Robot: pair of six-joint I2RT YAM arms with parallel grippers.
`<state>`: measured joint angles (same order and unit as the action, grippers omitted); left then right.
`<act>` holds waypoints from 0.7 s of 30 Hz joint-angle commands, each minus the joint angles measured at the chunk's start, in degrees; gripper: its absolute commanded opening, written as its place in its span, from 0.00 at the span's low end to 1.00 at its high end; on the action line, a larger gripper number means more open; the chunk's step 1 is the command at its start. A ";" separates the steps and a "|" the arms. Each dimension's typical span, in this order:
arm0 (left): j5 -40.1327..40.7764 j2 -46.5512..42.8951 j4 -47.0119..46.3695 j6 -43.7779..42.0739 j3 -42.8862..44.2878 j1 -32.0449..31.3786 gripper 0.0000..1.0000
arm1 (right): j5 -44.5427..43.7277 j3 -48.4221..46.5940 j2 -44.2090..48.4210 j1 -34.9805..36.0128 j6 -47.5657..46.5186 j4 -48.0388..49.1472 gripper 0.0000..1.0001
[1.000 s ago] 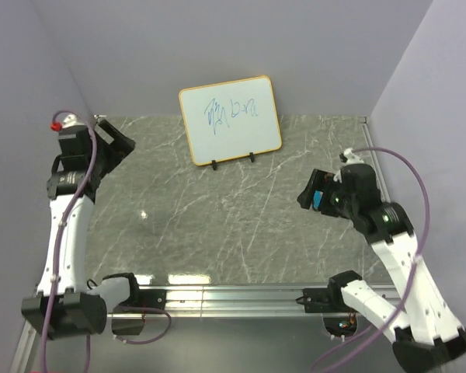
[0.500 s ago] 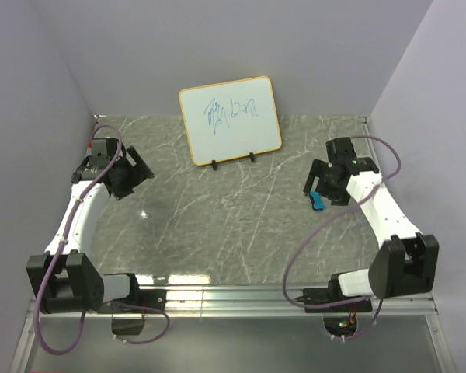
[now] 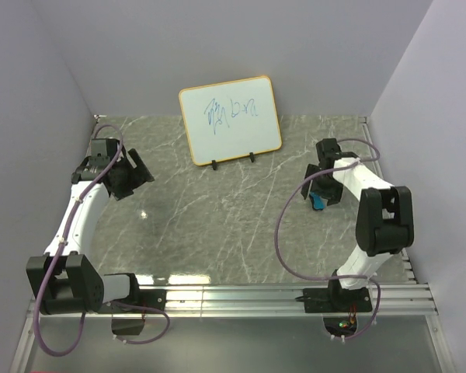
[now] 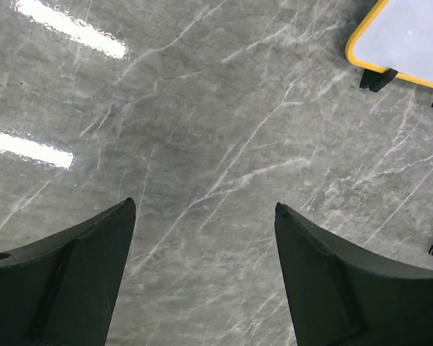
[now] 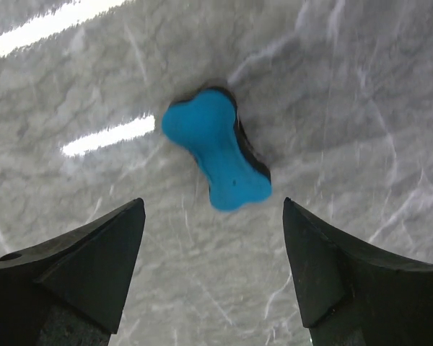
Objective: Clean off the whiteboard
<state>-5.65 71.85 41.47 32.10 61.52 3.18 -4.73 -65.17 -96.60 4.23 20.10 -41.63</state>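
The whiteboard (image 3: 230, 119) stands upright on two black feet at the back of the table, yellow-framed, with blue scribbles on it; its lower corner shows in the left wrist view (image 4: 408, 40). A small blue bone-shaped eraser (image 5: 218, 149) lies flat on the marble table, also seen from above (image 3: 317, 203). My right gripper (image 5: 213, 209) is open, hovering right above the eraser, which lies just ahead of the fingertips, untouched. My left gripper (image 4: 202, 209) is open and empty over bare table at the left (image 3: 123, 172).
The grey marble tabletop (image 3: 217, 225) is enclosed by lavender walls at left, back and right. A metal rail (image 3: 233, 297) runs along the near edge. The right arm's cable (image 3: 283, 233) loops over the table.
Both arms have swung down and in toward the table. The right gripper came down over the eraser, which still lies on the table under it.
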 commanded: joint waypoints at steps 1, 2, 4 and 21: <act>-1.64 -0.93 -0.43 -1.51 2.03 -0.28 0.83 | -2.21 -3.82 -2.27 -1.76 -1.38 3.13 0.83; -1.56 -1.45 -0.34 -1.68 1.94 -0.28 0.83 | -1.95 -5.39 -4.02 -2.12 -1.29 2.96 0.83; -1.21 -1.80 0.27 -2.12 1.85 -0.28 0.82 | -2.03 -6.98 -5.70 -2.47 -1.64 2.61 0.81; 1.87 -6.38 1.33 -2.30 -1.31 -0.28 0.82 | 0.60 -2.77 -5.18 0.52 -1.73 5.50 0.75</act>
<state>-4.21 66.30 43.22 29.61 60.97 3.16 -4.27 -68.01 -104.71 4.01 18.94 -37.67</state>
